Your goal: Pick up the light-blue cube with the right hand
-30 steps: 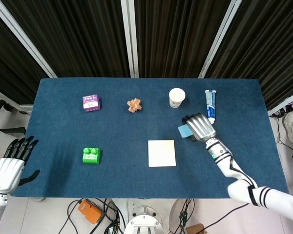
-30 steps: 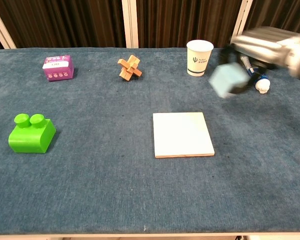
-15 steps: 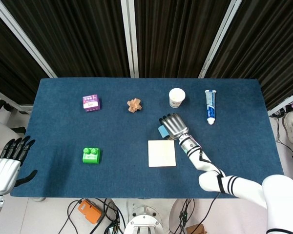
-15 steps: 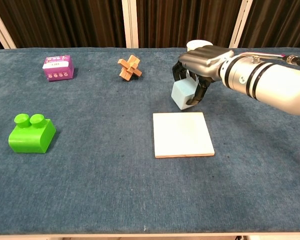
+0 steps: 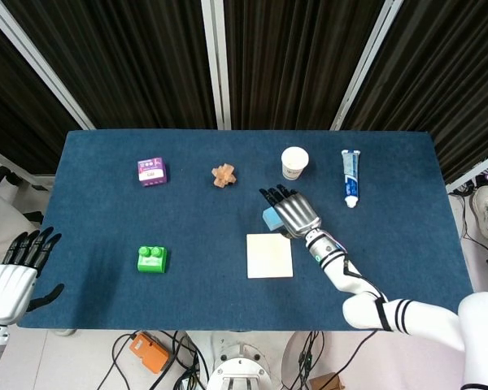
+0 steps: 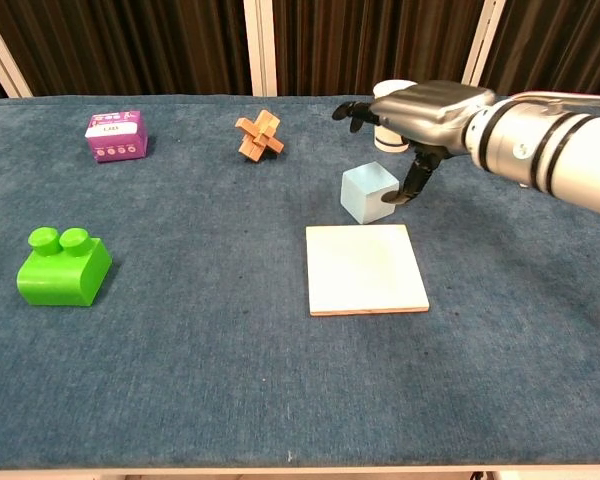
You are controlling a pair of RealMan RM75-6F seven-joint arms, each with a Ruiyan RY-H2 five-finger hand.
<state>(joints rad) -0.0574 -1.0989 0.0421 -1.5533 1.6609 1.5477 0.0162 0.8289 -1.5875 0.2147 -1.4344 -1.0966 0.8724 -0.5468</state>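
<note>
The light-blue cube (image 6: pixel 368 193) sits on the blue table cloth just behind the white square tile (image 6: pixel 365 268). My right hand (image 6: pixel 420 110) hovers over and to the right of it, fingers spread apart and holding nothing. Its thumb hangs down close beside the cube's right face; I cannot tell if they touch. In the head view the right hand (image 5: pixel 295 213) covers part of the cube (image 5: pixel 270 218). My left hand (image 5: pixel 16 276) hangs open off the table's near left corner.
A paper cup (image 5: pixel 294 162) stands right behind the right hand, a toothpaste tube (image 5: pixel 350 176) lies further right. A wooden puzzle (image 6: pixel 259 135) and a purple box (image 6: pixel 114 135) are at the back left, a green block (image 6: pixel 64 267) at the front left.
The right hand carried the cube leftward from beside the toothpaste to behind the tile. The cube now rests on the table and the fingers have spread off it.
</note>
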